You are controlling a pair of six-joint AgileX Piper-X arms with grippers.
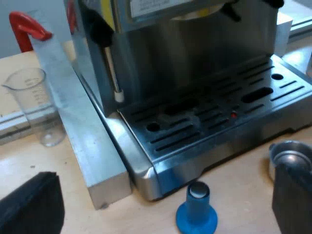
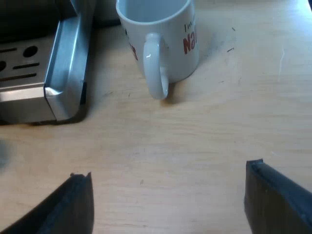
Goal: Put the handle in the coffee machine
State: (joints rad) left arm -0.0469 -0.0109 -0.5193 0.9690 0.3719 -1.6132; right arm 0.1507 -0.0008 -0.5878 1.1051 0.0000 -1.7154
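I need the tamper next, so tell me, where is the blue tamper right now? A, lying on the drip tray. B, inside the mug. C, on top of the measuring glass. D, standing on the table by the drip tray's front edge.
D: the blue tamper stands upright on the wooden table, just off the front edge of the drip tray and not on it.

Machine point(image 1: 195, 73) top cut off at picture edge, holder point(image 1: 288, 155) partly behind left gripper point(image 1: 168, 185), its handle hidden, mug point(image 2: 161, 44) rim cut off, red print point(image 2: 190, 44) unreadable
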